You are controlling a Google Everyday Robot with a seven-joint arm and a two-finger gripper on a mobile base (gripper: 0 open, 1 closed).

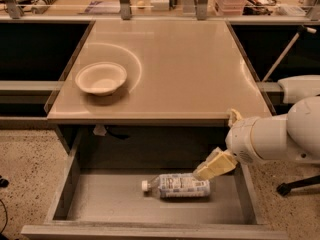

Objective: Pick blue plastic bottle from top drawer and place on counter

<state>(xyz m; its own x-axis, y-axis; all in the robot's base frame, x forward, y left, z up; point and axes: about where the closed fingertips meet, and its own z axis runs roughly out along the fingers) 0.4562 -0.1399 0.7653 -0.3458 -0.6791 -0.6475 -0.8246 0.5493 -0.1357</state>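
The white arm (280,136) is stretched in from the right, and the yellowish gripper (215,165) is angled down-left off the wrist, low in view.

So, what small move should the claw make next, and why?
Probably lower the claw a little and shift it toward the cap, over the middle of the blue plastic bottle. The bottle lies on its side in the open top drawer, and the claw is at the end far from the cap, where a grasp might slip off.
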